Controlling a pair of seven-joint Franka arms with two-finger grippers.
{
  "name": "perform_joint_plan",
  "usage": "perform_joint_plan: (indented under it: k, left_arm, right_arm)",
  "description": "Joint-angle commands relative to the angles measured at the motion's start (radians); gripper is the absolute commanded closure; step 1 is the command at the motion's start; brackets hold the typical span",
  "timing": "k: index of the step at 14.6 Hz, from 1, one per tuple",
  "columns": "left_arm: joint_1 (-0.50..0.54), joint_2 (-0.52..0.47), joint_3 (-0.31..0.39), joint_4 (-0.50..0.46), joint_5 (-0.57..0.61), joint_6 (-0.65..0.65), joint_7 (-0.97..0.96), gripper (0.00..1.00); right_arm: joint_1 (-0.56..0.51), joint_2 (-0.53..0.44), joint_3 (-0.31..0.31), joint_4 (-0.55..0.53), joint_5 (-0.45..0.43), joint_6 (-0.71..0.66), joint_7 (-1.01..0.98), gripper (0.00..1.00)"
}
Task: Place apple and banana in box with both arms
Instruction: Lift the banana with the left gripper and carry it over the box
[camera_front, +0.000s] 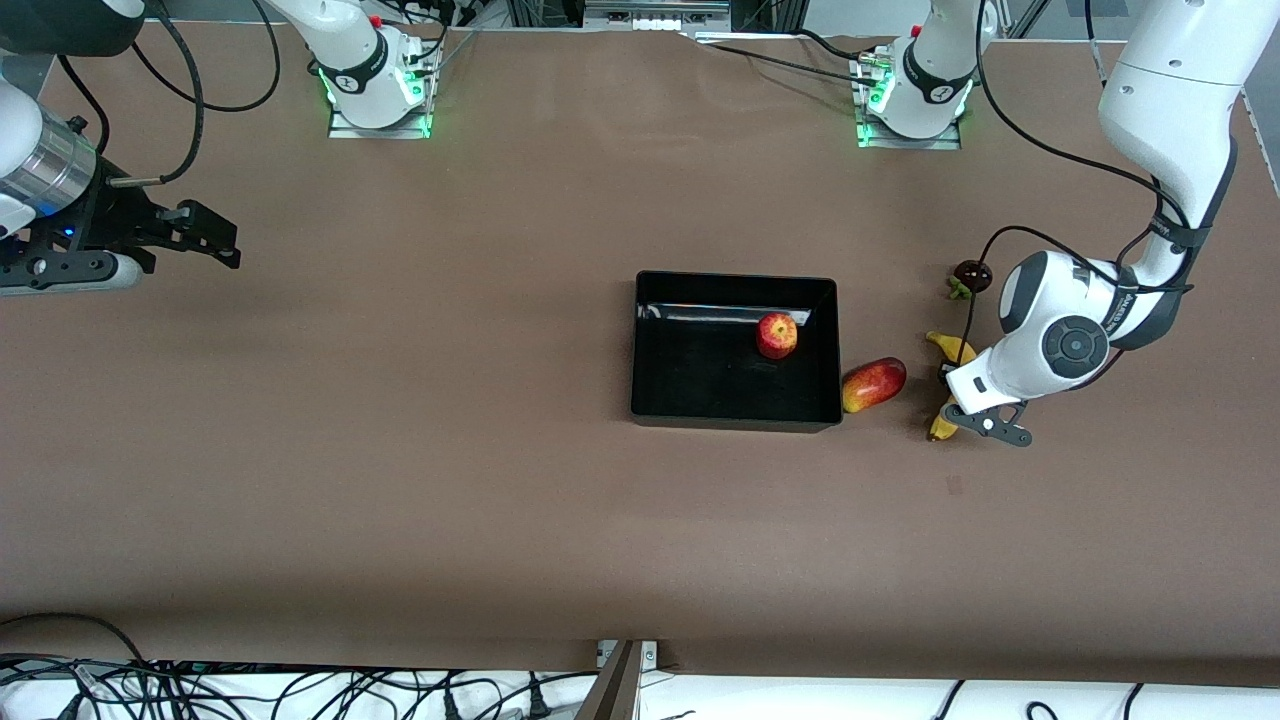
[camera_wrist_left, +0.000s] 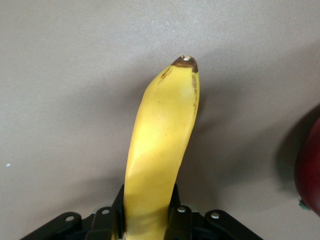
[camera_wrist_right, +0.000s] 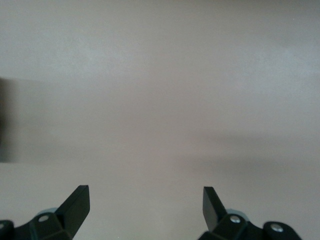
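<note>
The apple (camera_front: 777, 335) lies in the black box (camera_front: 700, 385), toward the corner at the left arm's end and the robots' side. The banana (camera_front: 951, 348) lies on the table beside the box at the left arm's end; in the left wrist view the banana (camera_wrist_left: 160, 150) runs out from between the jaws. My left gripper (camera_front: 948, 392) (camera_wrist_left: 147, 196) is low on the banana's middle, shut on it, with a finger pressed on each side. My right gripper (camera_front: 212, 240) (camera_wrist_right: 145, 195) is open and empty over bare table at the right arm's end.
An oblong red-and-yellow mango-like fruit (camera_front: 873, 384) (camera_wrist_left: 310, 170) lies between the box and the banana. A small dark fruit with a green stem (camera_front: 972, 275) sits farther from the front camera than the banana. The left arm's cable hangs over that spot.
</note>
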Motion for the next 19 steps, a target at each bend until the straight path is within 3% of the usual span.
perform_joint_plan:
  k: [1,5,8,12,19]
  left_arm:
    - [0.003,-0.091,-0.034,0.052,0.019,-0.155,0.006,1.00]
    - [0.000,-0.109,-0.219,0.238,0.003,-0.419,-0.085,1.00]
    - [-0.074,-0.083,-0.355,0.301,0.003,-0.438,-0.410,1.00]
    - [-0.325,0.053,-0.353,0.417,0.005,-0.430,-0.809,1.00]
    - [-0.382,0.220,-0.353,0.421,0.006,-0.320,-0.863,1.00]
  right_arm:
    - [-0.012,0.006,0.013,0.018,-0.007,-0.001,0.002,0.00]
    - [-0.012,0.006,0.013,0.018,-0.007,-0.001,0.002,0.00]
    - [-0.012,0.006,0.013,0.018,-0.007,-0.001,0.002,0.00]
    - [-0.013,0.006,0.013,0.018,-0.005,-0.001,0.002,0.00]
    - [-0.013,0.006,0.013,0.017,-0.007,-0.003,0.002,0.00]
